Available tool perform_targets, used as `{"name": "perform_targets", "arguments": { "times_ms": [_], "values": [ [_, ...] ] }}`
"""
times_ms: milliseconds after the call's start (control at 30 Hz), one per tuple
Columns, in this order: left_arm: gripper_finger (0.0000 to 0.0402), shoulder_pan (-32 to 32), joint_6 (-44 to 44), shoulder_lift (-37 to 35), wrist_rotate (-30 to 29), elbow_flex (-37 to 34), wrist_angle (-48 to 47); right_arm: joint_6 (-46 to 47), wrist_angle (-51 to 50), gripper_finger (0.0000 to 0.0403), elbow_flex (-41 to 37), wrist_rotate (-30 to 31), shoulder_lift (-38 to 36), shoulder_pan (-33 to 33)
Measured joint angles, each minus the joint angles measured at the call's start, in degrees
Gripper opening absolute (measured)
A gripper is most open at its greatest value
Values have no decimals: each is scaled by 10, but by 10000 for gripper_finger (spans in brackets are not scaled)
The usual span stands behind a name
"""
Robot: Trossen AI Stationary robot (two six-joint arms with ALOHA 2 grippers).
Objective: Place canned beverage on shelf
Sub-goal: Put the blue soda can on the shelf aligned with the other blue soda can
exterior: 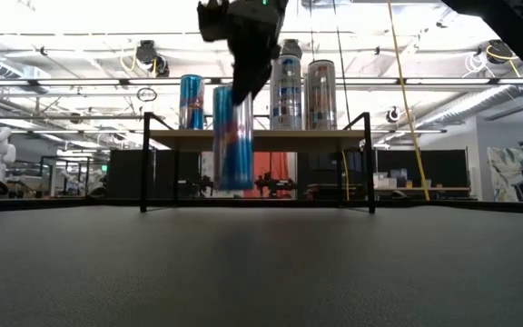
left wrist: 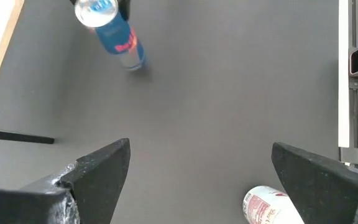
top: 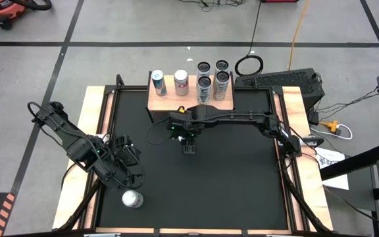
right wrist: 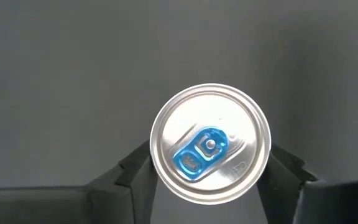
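My right gripper (exterior: pixel 243 86) is shut on a tall blue can (exterior: pixel 232 136) above the black mat, in front of the shelf (exterior: pixel 257 138). The can's silver top with a blue tab (right wrist: pixel 211 144) shows between my right fingers. The shelf (top: pixel 163 102), pale wood on black legs, stands at the far edge and carries several upright cans (top: pixel 181 82). My left gripper (top: pixel 129 172) is open and empty at the near left. A white and red can (top: pixel 132 199) stands on the mat beside it and also shows in the left wrist view (left wrist: pixel 266 205). My right gripper pinches the blue can's upper side wall, just below the rim (right wrist: pixel 157 163), between its two fingers (right wrist: pixel 135 174). The fingers come from above, pointing down. The can hangs about upright below them, its bottom (exterior: pixel 232 186) clear of the mat.
Bare shelf top lies in front of the cans (top: pixel 176 104). A keyboard (top: pixel 278 80) lies off the table's near right side, and cables lie beyond its far right corner. Open black mat (top: pixel 229 178) spreads across the table's middle and right.
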Motion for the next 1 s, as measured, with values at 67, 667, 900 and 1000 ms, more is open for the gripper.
{"name": "perform_targets", "arguments": {
  "times_ms": [67, 667, 900, 1000],
  "values": [
    [393, 0, 0, 0, 0, 0, 0, 0, -28, 191, 31, 0, 0, 0],
    [393, 0, -1, 0, 0, 0, 0, -33, 68, 191, 53, 91, -120, -53],
    [393, 0, -1, 0, 0, 0, 0, -43, 97, 191, 54, 69, -137, -101],
    [393, 0, -1, 0, 0, 0, 0, -36, 99, 192, 54, 16, -133, -120]
  ]
}}
